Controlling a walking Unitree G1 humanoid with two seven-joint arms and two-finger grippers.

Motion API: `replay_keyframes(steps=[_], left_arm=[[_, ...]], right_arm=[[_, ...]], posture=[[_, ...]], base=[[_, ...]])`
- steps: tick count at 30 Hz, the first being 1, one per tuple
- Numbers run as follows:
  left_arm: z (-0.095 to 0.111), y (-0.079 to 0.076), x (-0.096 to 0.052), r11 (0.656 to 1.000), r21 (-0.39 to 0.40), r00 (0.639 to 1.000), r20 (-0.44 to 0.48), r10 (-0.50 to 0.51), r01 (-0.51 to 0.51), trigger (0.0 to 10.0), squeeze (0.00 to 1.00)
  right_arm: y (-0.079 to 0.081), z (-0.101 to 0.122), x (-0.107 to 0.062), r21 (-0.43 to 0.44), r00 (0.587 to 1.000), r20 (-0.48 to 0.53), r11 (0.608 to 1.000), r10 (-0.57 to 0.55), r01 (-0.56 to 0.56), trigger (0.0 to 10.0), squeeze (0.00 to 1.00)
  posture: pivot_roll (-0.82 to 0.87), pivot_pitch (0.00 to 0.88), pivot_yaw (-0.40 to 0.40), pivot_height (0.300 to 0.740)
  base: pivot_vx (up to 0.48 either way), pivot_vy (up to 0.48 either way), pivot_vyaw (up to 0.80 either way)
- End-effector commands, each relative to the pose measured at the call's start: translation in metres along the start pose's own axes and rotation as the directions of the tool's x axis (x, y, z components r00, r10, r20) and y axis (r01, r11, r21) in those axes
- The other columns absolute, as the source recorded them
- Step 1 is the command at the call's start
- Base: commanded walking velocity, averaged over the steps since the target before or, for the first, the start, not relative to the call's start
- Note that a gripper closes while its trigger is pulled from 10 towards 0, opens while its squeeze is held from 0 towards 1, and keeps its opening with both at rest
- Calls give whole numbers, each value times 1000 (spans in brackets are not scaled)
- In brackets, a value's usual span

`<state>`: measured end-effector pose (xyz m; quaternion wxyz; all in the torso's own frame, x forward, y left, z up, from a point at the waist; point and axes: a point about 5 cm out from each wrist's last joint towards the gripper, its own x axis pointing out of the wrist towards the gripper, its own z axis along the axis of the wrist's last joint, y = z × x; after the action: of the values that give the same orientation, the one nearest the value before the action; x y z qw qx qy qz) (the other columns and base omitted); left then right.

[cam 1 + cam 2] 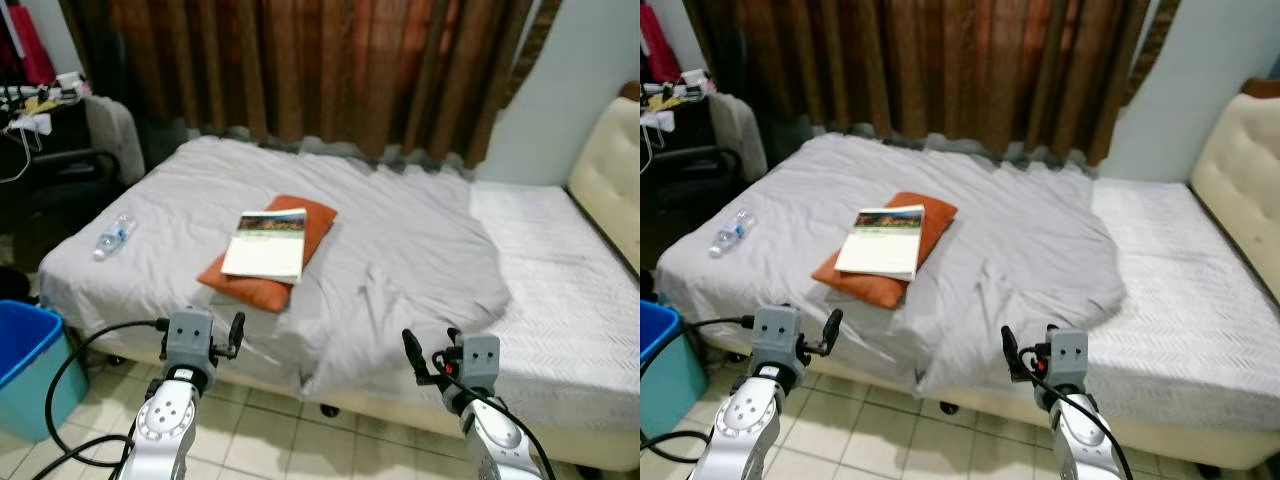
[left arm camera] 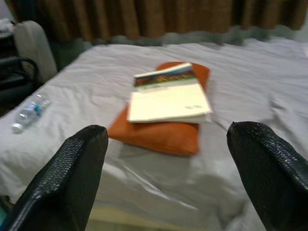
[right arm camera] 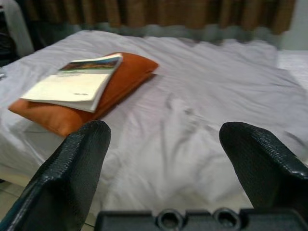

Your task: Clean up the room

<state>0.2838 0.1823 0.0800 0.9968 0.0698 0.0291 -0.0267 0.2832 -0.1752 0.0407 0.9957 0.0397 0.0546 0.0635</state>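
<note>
While both pincers hover short of the bed (image 1: 560, 260), a book (image 1: 266, 244) lies on an orange cushion (image 1: 300, 232).
Left pincer (image 2: 166, 168) and right pincer (image 3: 163, 163) have fingers spread apart, holding nothing; cushion ahead of both, a water bottle (image 1: 113, 236) beyond the left pincer's outer side.

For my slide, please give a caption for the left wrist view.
Open left gripper faces a book on an orange pillow on the bed.
</note>
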Motion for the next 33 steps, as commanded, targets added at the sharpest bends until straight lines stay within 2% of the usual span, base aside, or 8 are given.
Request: replay_keyframes(steps=[1, 33], left_arm=[[0, 6, 1, 1000, 12, 1000, -2, 6, -6, 10000, 0], [1, 5, 5, 999, 21, 999, 3, -32, 32, 10000, 0]], right_arm=[[10, 0, 5, 10, 999, -8, 999, 37, -37, 10000, 0], [13, -2, 7, -1, 998, -25, 999, 51, -51, 10000, 0]], posture=[[119, 0, -54, 740], [107, 0, -42, 740]], base=[[480, 0, 0], [476, 0, 0]])
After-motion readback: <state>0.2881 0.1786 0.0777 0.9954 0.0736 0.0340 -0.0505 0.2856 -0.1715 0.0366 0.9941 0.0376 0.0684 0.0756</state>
